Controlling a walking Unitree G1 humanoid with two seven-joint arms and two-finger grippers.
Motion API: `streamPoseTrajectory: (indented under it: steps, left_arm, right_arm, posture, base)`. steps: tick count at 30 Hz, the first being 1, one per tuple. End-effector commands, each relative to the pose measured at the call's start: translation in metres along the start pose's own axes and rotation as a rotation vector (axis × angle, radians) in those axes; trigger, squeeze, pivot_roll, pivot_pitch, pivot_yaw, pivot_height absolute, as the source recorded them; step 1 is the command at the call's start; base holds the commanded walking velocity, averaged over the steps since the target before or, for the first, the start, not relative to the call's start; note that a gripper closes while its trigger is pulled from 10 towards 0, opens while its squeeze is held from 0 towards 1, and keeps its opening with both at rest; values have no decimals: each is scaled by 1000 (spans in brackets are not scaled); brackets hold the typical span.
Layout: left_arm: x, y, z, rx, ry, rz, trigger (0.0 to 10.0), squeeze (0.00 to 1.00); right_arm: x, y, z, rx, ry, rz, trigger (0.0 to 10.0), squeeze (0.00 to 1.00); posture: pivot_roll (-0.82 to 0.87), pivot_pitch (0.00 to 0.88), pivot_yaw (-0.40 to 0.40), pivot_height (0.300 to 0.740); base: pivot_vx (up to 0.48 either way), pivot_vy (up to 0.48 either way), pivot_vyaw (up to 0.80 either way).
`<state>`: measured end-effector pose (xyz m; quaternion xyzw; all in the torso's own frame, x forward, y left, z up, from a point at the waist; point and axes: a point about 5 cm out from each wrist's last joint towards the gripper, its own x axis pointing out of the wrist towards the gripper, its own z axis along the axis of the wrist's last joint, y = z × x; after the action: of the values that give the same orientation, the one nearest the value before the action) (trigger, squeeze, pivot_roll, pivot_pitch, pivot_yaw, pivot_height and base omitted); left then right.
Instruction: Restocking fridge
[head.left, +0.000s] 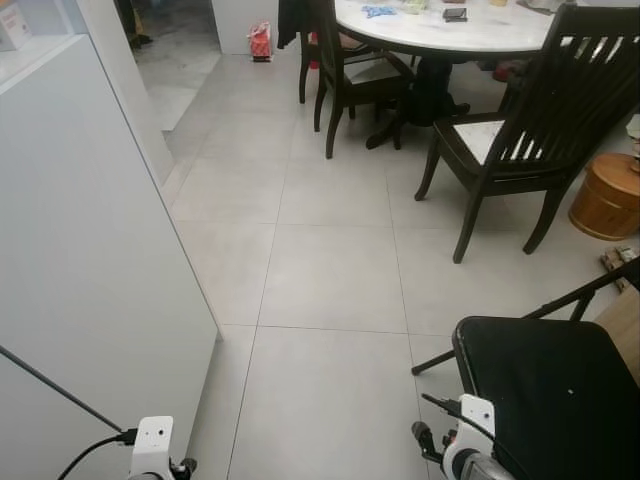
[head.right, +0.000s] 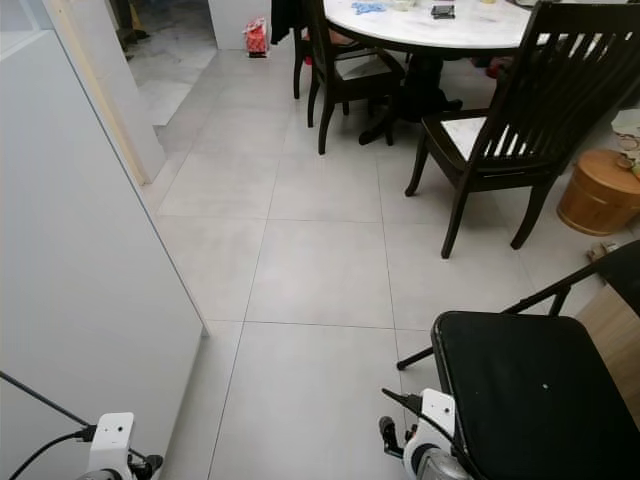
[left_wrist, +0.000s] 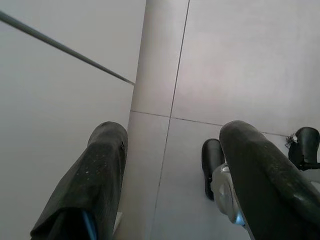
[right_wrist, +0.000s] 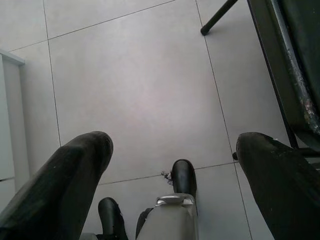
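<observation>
Grey floor tiles (head.left: 330, 270) run through an open dining room. On the robot's left stands a tall white panel (head.left: 80, 260) with a dark seam across it, probably the fridge front; no handle can be made out. Beyond stands one round white table (head.left: 450, 30) with two dark wooden chairs (head.left: 520, 130) drawn up, then one black folding chair (head.left: 560, 390) close on the right and one round wooden tub (head.left: 607, 195). Nothing to stock is in view, so weight and grip points cannot be judged; a fridge door would be stiff and heavy, best taken at its free edge. Left tool (left_wrist: 170, 165) hangs open over the floor beside the panel; right tool (right_wrist: 170, 165) hangs open beside the folding chair.
</observation>
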<state>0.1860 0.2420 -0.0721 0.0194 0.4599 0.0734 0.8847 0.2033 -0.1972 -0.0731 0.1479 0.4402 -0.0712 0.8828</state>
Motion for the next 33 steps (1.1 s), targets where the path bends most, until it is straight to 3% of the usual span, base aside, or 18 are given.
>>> streamPoseTrajectory:
  steps: [1, 17, 20, 26, 28, 33]
  left_arm:
    - [-1, 1, -10, -25, 33, 11, 10000, 0]
    - [-2, 3, -14, -54, 39, 22, 10000, 0]
    - [-2, 3, -15, -39, 43, 24, 10000, 0]
    - [-3, 3, -16, -39, 44, 19, 10000, 0]
    - [-3, 2, -16, -34, 47, 16, 10000, 0]
    - [-2, 1, -15, -30, 46, 6, 10000, 0]
  right_arm:
    - [0, -1, 3, -22, -3, 6, 10000, 0]
    - [0, -2, 4, -52, -2, 7, 10000, 0]
    - [0, -2, 4, -139, 17, 21, 10000, 0]
    - [0, -1, 5, -140, 3, 24, 10000, 0]
    - [0, 1, 7, -185, 1, 57, 10000, 0]
    - [0, 1, 7, -143, -8, 44, 10000, 0]
  posture:
    - [69, 0, 15, 740]
    - [65, 0, 10, 740]
    - [71, 0, 12, 740]
    - [51, 0, 11, 740]
    - [46, 0, 8, 740]
    - [52, 0, 11, 740]
  base:
    - [0, 0, 0]
    - [0, 0, 704]
    - [0, 0, 800]
    - [0, 0, 800]
    - [0, 0, 800]
    - [0, 0, 800]
